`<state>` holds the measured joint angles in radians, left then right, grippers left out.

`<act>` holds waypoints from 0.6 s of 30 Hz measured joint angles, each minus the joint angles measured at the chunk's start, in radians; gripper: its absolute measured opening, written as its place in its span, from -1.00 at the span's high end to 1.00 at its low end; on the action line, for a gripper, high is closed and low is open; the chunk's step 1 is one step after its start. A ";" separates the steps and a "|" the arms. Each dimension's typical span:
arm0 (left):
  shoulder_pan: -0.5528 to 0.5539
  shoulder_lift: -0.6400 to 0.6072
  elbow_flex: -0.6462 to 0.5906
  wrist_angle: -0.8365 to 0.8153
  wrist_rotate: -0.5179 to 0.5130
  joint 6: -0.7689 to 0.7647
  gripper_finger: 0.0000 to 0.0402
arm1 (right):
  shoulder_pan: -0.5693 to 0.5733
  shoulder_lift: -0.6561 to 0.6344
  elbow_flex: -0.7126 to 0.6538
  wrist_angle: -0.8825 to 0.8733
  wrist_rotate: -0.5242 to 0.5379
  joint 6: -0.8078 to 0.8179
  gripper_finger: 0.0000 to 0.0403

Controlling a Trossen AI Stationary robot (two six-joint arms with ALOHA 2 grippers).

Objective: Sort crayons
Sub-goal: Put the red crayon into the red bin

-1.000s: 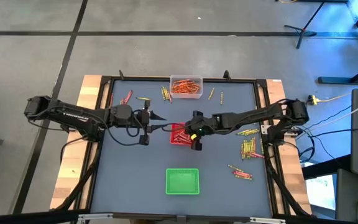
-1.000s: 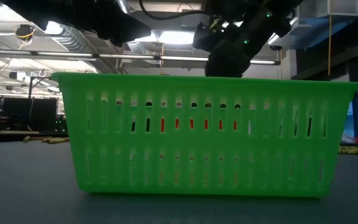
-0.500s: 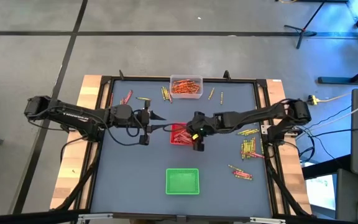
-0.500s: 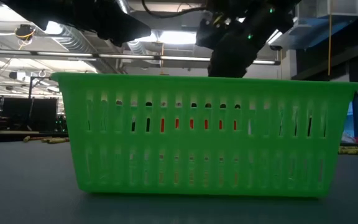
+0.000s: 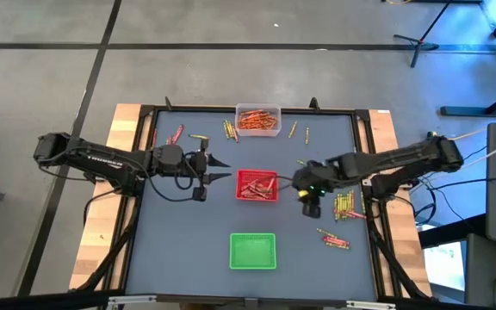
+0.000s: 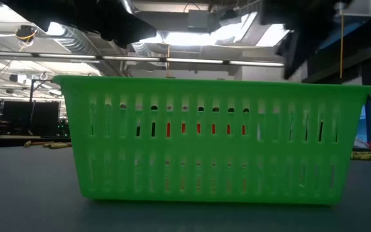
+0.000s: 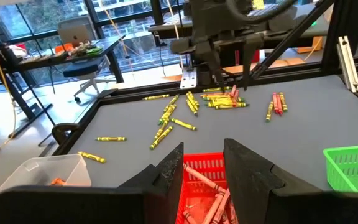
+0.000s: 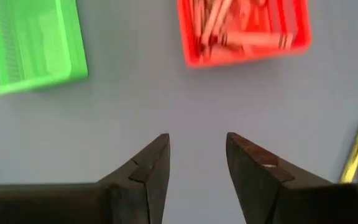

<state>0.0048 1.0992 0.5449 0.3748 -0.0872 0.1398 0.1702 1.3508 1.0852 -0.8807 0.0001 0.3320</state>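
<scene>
Dozens of crayons (image 5: pixel 344 203) litter the grey desk (image 5: pixel 188 232) beside the right gripper (image 5: pixel 310 207), fingers (image 8: pixel 148 168) apart and empty; left gripper (image 5: pixel 227 170) fingers parted facing the red tray (image 5: pixel 256 185).

A grey concrete floor (image 5: pixel 231 60) with dark seam lines surrounds the table (image 5: pixel 188 250). Beyond the table, tall windows (image 7: pixel 123 18) admit daylight; a desk (image 7: pixel 86 56) and office chair (image 7: pixel 89 87) stand beneath them. Ceiling lights (image 6: pixel 179 38) and ducts (image 6: pixel 76 42) run overhead.
</scene>
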 joint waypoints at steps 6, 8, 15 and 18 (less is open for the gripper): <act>0.000 0.000 0.000 0.000 0.000 0.000 0.51 | 0.104 -0.061 -0.071 -0.102 0.007 0.191 0.23; 0.000 0.000 0.000 0.000 0.000 0.000 0.51 | 0.134 -0.068 -0.101 -0.142 0.007 0.241 0.23; 0.000 0.000 0.000 0.000 0.000 0.001 0.51 | 0.210 -0.068 -0.227 -0.203 -0.032 0.366 0.23; 0.000 0.000 -0.001 0.000 0.000 0.001 0.51 | 0.231 -0.068 -0.284 -0.204 -0.073 0.395 0.23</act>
<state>0.0048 1.0992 0.5442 0.3752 -0.0872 0.1406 0.4016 1.2827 0.8010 -1.0848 -0.0726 0.7273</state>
